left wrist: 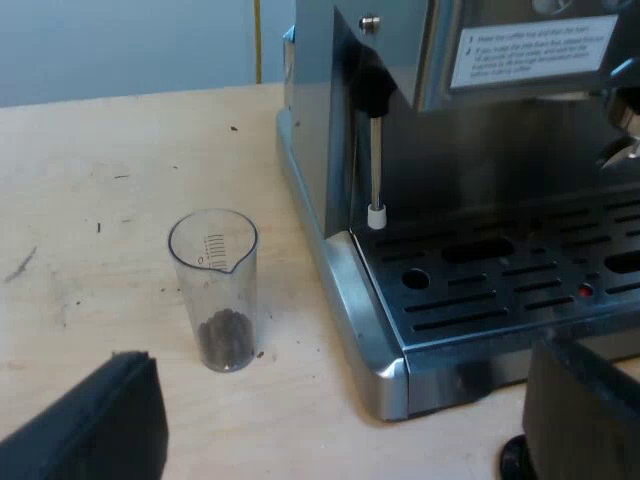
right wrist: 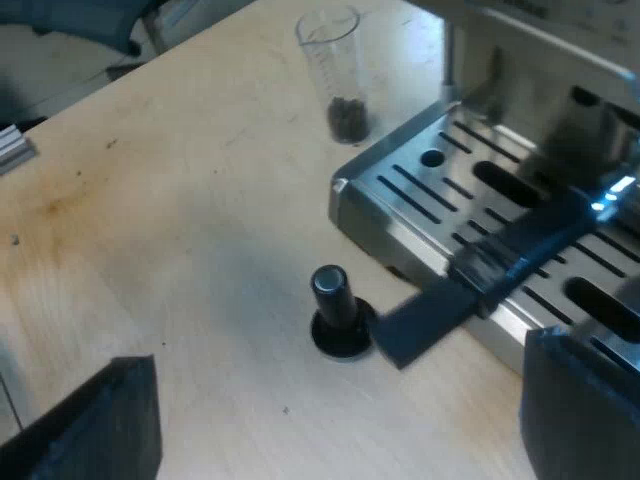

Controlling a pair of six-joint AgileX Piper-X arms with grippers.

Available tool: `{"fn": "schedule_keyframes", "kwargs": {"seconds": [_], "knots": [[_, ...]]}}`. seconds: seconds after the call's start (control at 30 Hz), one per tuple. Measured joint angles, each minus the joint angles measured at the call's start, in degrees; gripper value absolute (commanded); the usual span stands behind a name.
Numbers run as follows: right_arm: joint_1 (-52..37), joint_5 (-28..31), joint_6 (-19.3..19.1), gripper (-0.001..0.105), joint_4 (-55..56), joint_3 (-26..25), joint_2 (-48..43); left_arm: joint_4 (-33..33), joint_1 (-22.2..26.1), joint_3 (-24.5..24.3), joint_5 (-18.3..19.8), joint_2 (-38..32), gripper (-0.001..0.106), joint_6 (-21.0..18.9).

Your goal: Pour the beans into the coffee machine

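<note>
The measuring glass (left wrist: 213, 290) stands upright on the bare wooden table (left wrist: 100, 200). It is near the side corner of the espresso machine (left wrist: 330, 150) but apart from it, and open tabletop runs all round it out to the table's far edge. It is clear, with a pour lip and printed scale marks, and a small dark heap of beans (left wrist: 225, 338) covers just its bottom.

My left gripper (left wrist: 345, 365) hangs low by the corner of the drip tray (left wrist: 480, 290). Its fingers are spread wide with nothing between them, and the glass sits beyond one fingertip, untouched. The steam wand (left wrist: 376, 170) hangs at the machine's front corner, its white tip just above the tray.

My right gripper (right wrist: 338, 355) is likewise spread wide and empty, above the tamper (right wrist: 335, 305). The tamper stands on its base, black knob up, on the table just beside the tray's front rim. The portafilter's black handle slants from over the tray down to just beside the tamper's base. The glass stands farther off, past the tray's corner.

The machine's upper part is cut off, and the label (left wrist: 530, 45) on its front is too small to read. The metal parts under the label are cut by the frame's edge — I cannot tell what they are
</note>
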Motion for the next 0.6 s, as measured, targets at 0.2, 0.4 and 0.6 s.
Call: {"fn": "schedule_keyframes", "kwargs": {"seconds": [0.2,0.4,0.6], "knots": [[2.9,0.0,0.0,0.079,-4.5,0.0,4.3,-6.1,0.0,5.0,-2.4,0.2,0.085,0.0],[4.5,0.0,0.0,0.079,-6.5,0.0,7.0,-16.2,0.0,10.4,-5.7,0.2,0.085,0.0],[4.5,0.0,0.0,0.079,-7.3,0.0,7.7,-23.2,0.0,14.9,-5.8,0.3,0.085,0.0]]}}
